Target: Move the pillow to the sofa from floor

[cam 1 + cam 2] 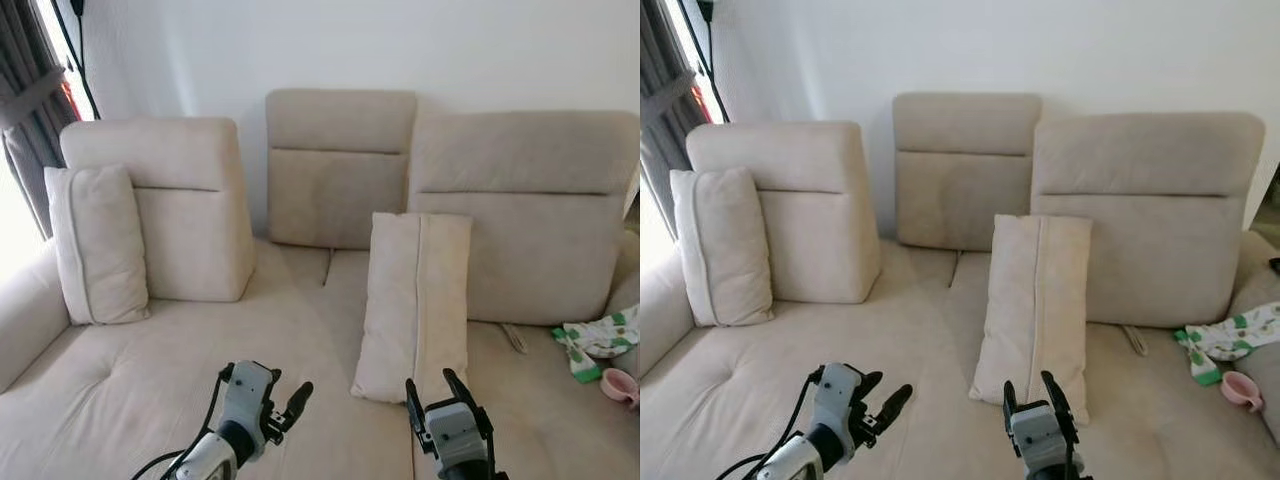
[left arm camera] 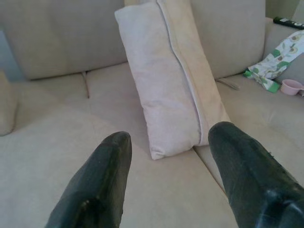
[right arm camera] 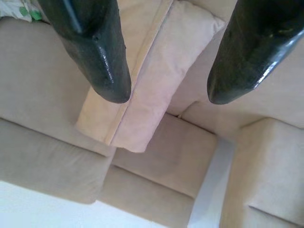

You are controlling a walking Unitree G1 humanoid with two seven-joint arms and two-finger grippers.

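A beige pillow [image 1: 415, 305] with a seam down its middle stands upright on the sofa seat [image 1: 230, 370], leaning against the right back cushion [image 1: 520, 210]. The same pillow [image 2: 168, 78] fills the middle of the left wrist view. My left gripper [image 1: 285, 400] hovers open over the seat, left of the pillow's lower end. Just in front of the pillow's bottom edge, my right gripper [image 1: 432, 392] is open as well, with nothing between its fingers [image 3: 102, 57].
A second beige pillow [image 1: 95, 245] leans at the sofa's left end. A green-patterned white cloth [image 1: 598, 338] and a small pink cup [image 1: 620, 385] lie at the right end. A grey curtain [image 1: 28, 110] hangs at far left.
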